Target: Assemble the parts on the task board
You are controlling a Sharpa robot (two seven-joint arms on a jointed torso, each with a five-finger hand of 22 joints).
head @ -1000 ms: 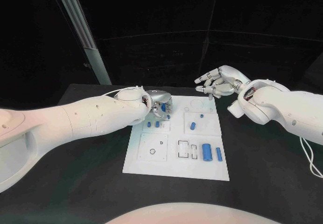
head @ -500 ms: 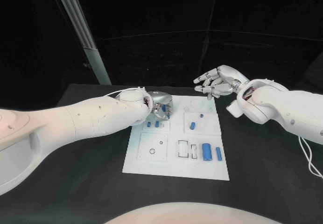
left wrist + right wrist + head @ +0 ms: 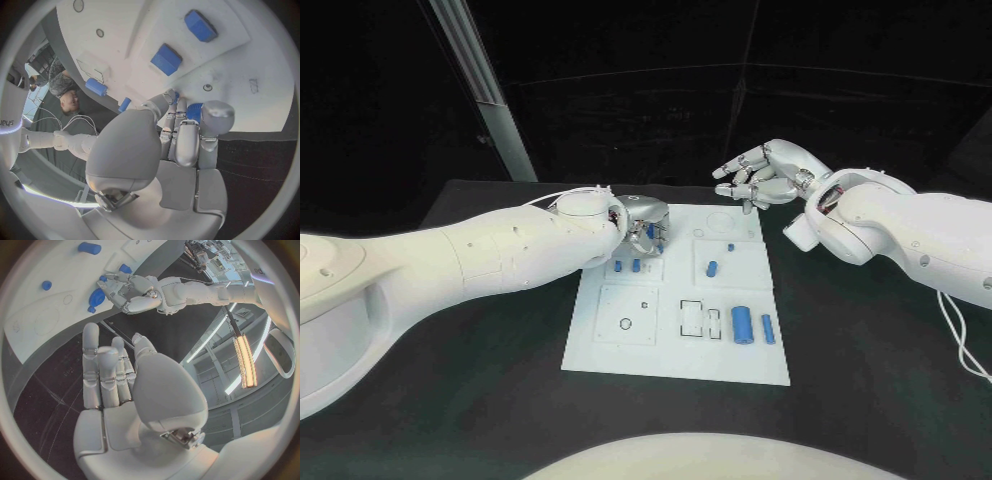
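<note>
Head view shows my left robot hand (image 3: 639, 222) down on the far left corner of the task board (image 3: 678, 360), which lies flat on the black surface (image 3: 488, 380). My fingers there are curled around a small blue part (image 3: 195, 111). From the left wrist view I can see that blue part tucked between my fingers, right at the board, so this hand is clamped on it. I think I am pushing it into its spot, but I cannot tell if it is all the way in.

My right robot hand (image 3: 764, 175) hangs in the air past the far edge of the board. Its fingers are apart and it holds nothing.

Not much looks finished yet, I think. Two little blue parts (image 3: 627, 267) lie just beside my left hand. Two more blue parts lie in the far right square. A fat blue part (image 3: 743, 325) and a thin blue part (image 3: 767, 330) lie side by side near the right edge. Next to them are two outlined slots (image 3: 700, 320), and there is a small hole (image 3: 626, 324) on the left side. So most of the job is still to do.
</note>
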